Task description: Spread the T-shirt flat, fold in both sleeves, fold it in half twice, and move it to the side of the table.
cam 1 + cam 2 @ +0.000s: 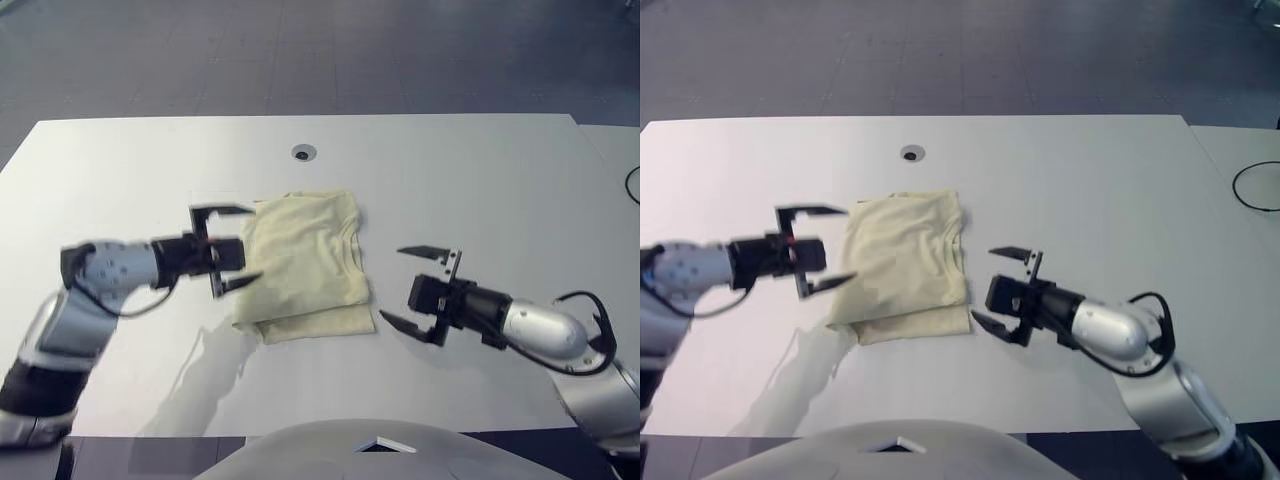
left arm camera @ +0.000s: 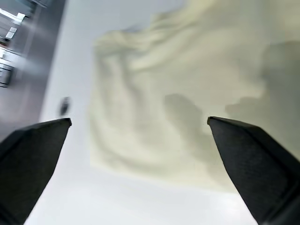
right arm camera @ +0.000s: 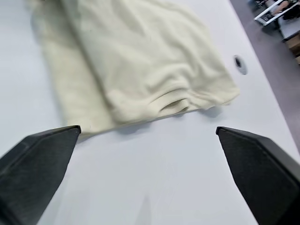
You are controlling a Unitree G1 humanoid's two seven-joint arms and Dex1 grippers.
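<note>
A pale yellow T-shirt (image 1: 305, 262) lies folded into a thick rectangle near the middle of the white table (image 1: 480, 180). My left gripper (image 1: 233, 250) is open at the shirt's left edge, its fingers (image 1: 222, 211) spread along that side with nothing between them. My right gripper (image 1: 418, 286) is open just right of the shirt's near right corner, a short gap away from the cloth. In the right wrist view the T-shirt (image 3: 136, 61) shows its collar fold toward that gripper. The left wrist view looks across the T-shirt (image 2: 178, 93) between dark fingers (image 2: 253, 164).
A small round hole (image 1: 304, 152) sits in the table behind the shirt. A black cable loop (image 1: 1257, 185) lies on a neighbouring surface at the far right. Bare tabletop extends on both sides and behind the shirt.
</note>
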